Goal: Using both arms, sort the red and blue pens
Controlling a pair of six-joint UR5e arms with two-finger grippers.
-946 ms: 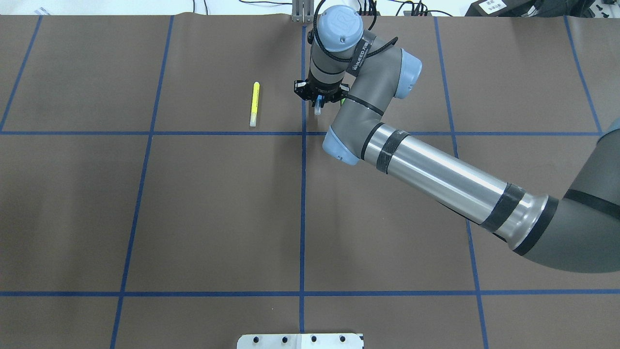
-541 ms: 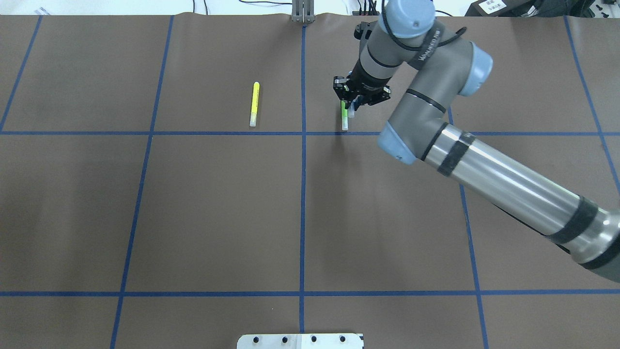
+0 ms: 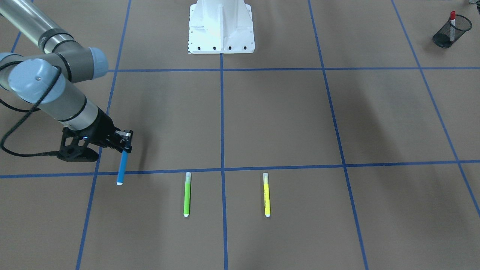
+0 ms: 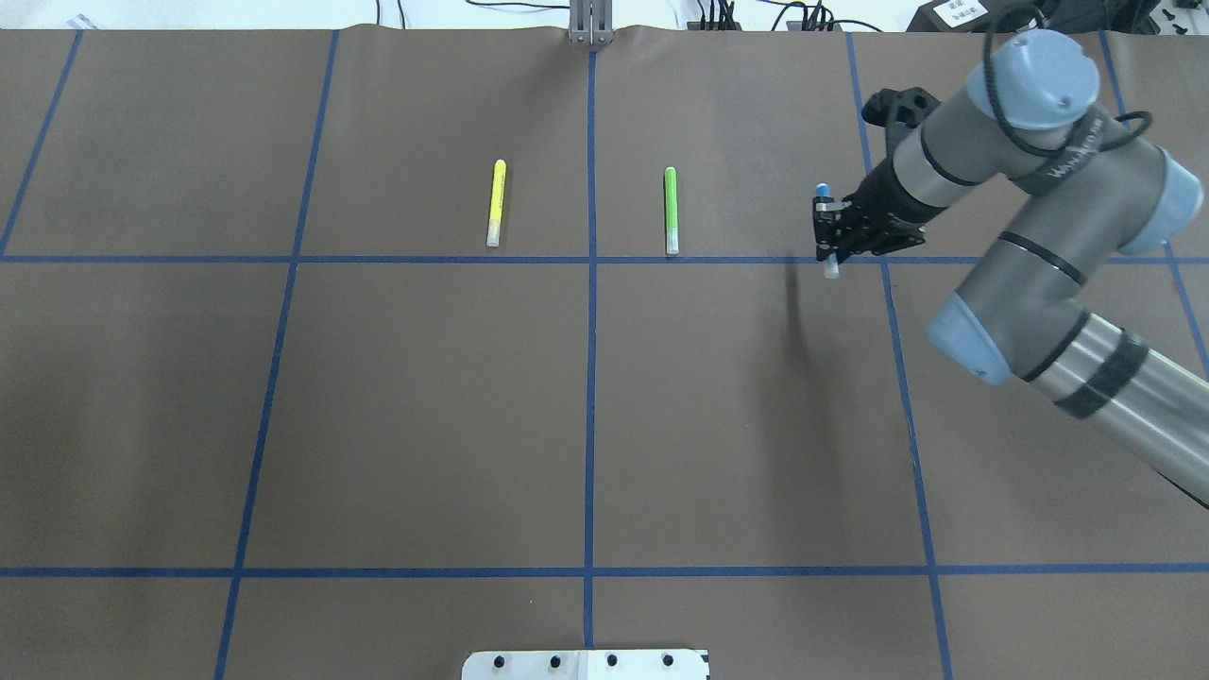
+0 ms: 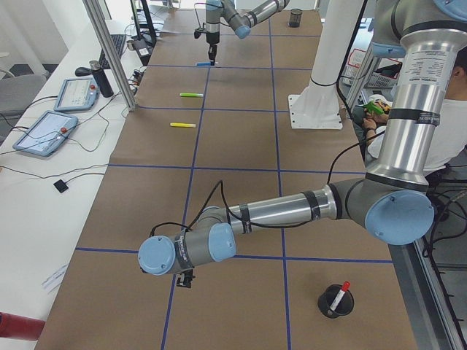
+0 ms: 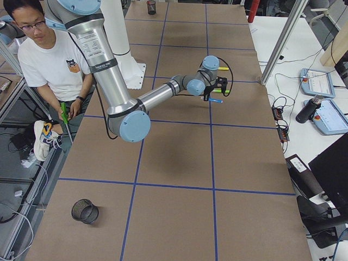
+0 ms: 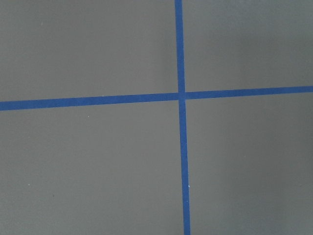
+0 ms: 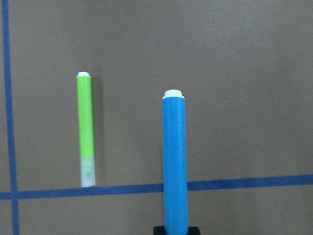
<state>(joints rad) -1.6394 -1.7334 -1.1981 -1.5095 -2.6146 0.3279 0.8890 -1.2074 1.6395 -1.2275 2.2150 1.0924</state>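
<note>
My right gripper (image 4: 833, 236) is shut on the blue pen (image 3: 122, 169) and holds it above the brown table, right of the green marker. In the right wrist view the blue pen (image 8: 174, 161) sticks out from between the fingers, white tip away from the camera. The red pen (image 3: 452, 20) stands in a black mesh cup (image 3: 446, 37) at the table's corner on my left side. My left gripper (image 5: 186, 279) hangs low over the table near that cup (image 5: 336, 300); I cannot tell whether it is open or shut. The left wrist view has only taped lines.
A lime-green marker (image 4: 671, 210) and a yellow marker (image 4: 496, 202) lie parallel on the far half of the table. An empty mesh cup (image 6: 84, 211) stands at the corner on my right side. The white pedestal (image 3: 220, 26) is at the near edge. A person (image 6: 51, 60) sits beside it.
My right arm has swung to the right with the blue pen in its gripper, away from the centre line and past the green marker, which now lies uncovered.
</note>
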